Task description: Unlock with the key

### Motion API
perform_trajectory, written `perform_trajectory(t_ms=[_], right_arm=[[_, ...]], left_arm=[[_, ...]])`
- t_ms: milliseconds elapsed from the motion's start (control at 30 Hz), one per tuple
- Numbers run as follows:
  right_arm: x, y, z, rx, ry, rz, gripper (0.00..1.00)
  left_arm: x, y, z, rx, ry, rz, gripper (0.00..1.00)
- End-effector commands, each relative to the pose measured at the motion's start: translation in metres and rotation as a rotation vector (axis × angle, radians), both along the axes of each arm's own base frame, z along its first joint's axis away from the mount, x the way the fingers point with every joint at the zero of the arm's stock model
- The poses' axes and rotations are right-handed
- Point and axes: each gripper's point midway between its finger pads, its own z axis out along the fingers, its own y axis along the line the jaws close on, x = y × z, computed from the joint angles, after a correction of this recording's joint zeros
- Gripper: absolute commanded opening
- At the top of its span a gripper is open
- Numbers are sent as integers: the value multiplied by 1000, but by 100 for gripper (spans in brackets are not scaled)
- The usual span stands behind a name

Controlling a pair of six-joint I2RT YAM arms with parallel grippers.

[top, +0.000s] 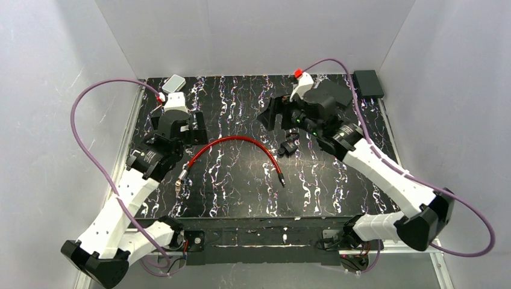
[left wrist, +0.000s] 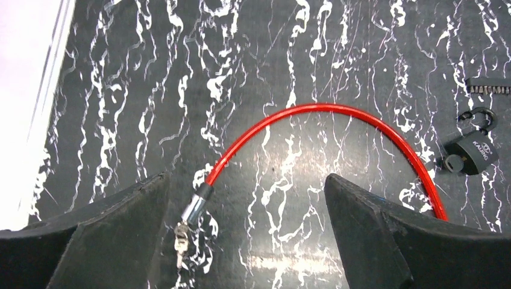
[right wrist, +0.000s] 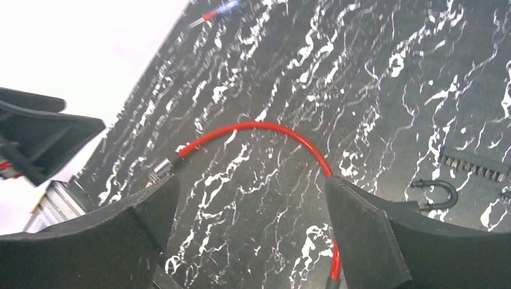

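A red cable (top: 241,142) lies in an arc on the black marbled table (top: 241,192). Its left end has a metal tip (left wrist: 196,203) with small keys (left wrist: 181,236) beside it. Its other end (top: 281,179) points to the front. A small dark padlock (top: 290,144) lies to the right of the arc; it shows in the left wrist view (left wrist: 472,155), and its shackle (right wrist: 438,192) shows in the right wrist view. My left gripper (left wrist: 246,180) is open and empty above the cable's left half. My right gripper (right wrist: 251,180) is open and empty above the cable (right wrist: 259,126).
A black box (top: 367,81) stands at the back right corner and a small grey box (top: 175,82) at the back left. A short dark coil-like strip (left wrist: 488,89) lies beyond the padlock. White walls close in the table on three sides.
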Motion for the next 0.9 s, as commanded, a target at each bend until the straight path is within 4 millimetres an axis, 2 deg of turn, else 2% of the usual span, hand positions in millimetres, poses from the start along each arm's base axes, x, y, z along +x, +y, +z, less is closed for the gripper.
perform_trajectory(t_ms=[0,100,200,367,433,567,767,867], right_arm=[[-10,-13,56,119,-143,-12,98],[-21,-22,53,144,-134,-20,98],[-33,-33,38,165,-119,-34,98],[-44,-52,6,161,-90,-83,98],[-46,-58,-1,152,-92,-98,98],[-47,-67,-7,135,-102,-122,98],[-47,-69,-9,139,-110,-133,98],[-45,-72,-4,156,-128,-152,98]], left_arm=[[9,9,16,108,-101,-51,98],[5,10,10,91,-144,-60,98],[-1,3,1,55,-190,-119,98],[-13,7,12,45,-285,-148,98],[-17,10,14,44,-312,-150,98],[-21,12,17,45,-339,-151,98],[-23,16,16,51,-340,-140,98],[-23,16,16,50,-342,-142,98]])
